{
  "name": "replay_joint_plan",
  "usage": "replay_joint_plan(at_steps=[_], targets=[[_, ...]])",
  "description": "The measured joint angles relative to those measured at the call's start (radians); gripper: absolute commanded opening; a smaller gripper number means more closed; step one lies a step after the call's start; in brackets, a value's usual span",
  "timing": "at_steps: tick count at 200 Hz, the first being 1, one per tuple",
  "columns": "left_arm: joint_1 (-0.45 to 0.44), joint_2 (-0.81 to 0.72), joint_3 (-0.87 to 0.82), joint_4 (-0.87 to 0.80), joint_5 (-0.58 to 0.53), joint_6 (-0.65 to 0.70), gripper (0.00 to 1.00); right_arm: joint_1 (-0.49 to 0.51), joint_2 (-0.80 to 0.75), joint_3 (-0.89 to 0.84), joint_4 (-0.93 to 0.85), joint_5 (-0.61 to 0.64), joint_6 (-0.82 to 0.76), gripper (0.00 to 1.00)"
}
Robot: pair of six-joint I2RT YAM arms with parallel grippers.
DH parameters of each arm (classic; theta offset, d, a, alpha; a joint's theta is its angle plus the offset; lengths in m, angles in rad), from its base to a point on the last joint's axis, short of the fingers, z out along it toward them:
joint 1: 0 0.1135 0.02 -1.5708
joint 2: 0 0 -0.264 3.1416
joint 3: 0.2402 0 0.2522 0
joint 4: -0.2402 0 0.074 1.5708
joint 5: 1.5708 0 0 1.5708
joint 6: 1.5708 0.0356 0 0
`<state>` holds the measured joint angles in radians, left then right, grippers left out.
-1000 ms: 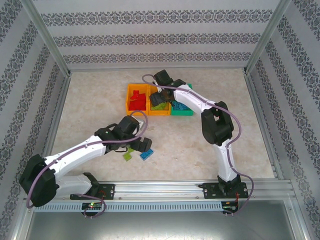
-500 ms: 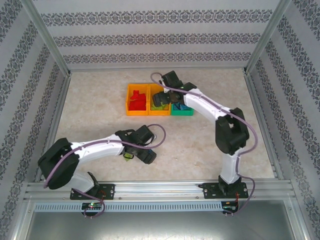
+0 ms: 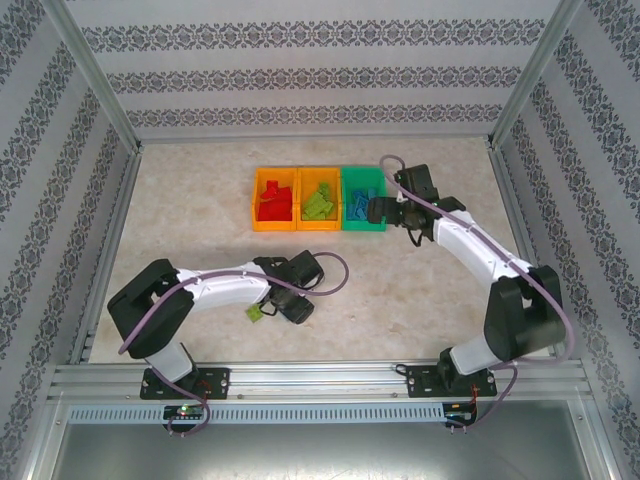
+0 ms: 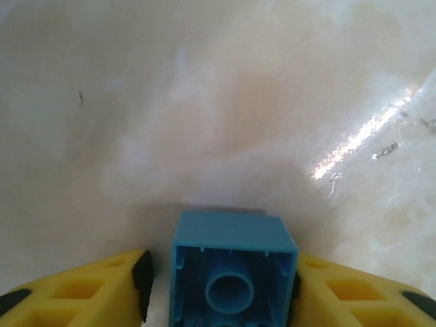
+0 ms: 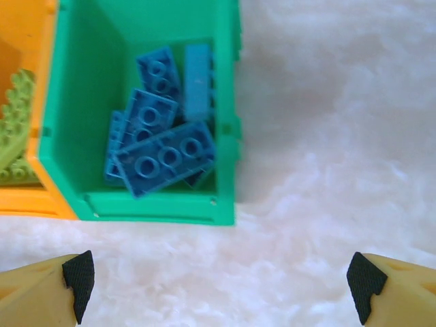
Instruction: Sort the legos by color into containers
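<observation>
Left wrist view – left end effector [image 4: 219,286] straddles blue lego [image 4: 234,269] on worktop [image 4: 204,102], can't tell if we're pinching yet – off-centre squeeze could twist it loose. Right end effector [image 5: 221,293] spread wide near green bin [image 5: 230,136].

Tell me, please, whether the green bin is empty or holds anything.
Not empty: several blue bricks lie inside the green bin.
</observation>
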<state>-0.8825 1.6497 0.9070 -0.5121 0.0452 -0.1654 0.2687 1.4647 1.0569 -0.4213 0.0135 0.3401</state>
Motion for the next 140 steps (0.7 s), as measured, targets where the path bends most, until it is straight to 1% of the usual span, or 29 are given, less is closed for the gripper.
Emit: replay_joint_plan(at_steps=[21,60,85,111,125,140], targets=[[-0.001,0.016,0.019,-0.011,0.003,0.005,0.36,-0.029,-0.055,-0.052,0.007,-0.003,0.006,0.98],[-0.001,0.049,0.087,-0.032,0.002,0.005,0.25,-0.038,-0.132,-0.14,0.023,-0.003,0.012,0.98],[-0.001,0.066,0.18,-0.046,-0.013,0.005,0.23,-0.038,-0.183,-0.232,0.05,-0.003,0.025,0.98],[0.003,0.111,0.337,-0.054,-0.024,0.005,0.2,-0.038,-0.249,-0.335,0.07,-0.002,0.04,0.98],[0.014,0.145,0.422,-0.053,-0.011,0.005,0.2,-0.038,-0.291,-0.386,0.079,-0.003,0.055,0.98],[0.044,0.188,0.51,-0.049,0.019,-0.001,0.2,-0.037,-0.344,-0.442,0.094,-0.003,0.07,0.98]])
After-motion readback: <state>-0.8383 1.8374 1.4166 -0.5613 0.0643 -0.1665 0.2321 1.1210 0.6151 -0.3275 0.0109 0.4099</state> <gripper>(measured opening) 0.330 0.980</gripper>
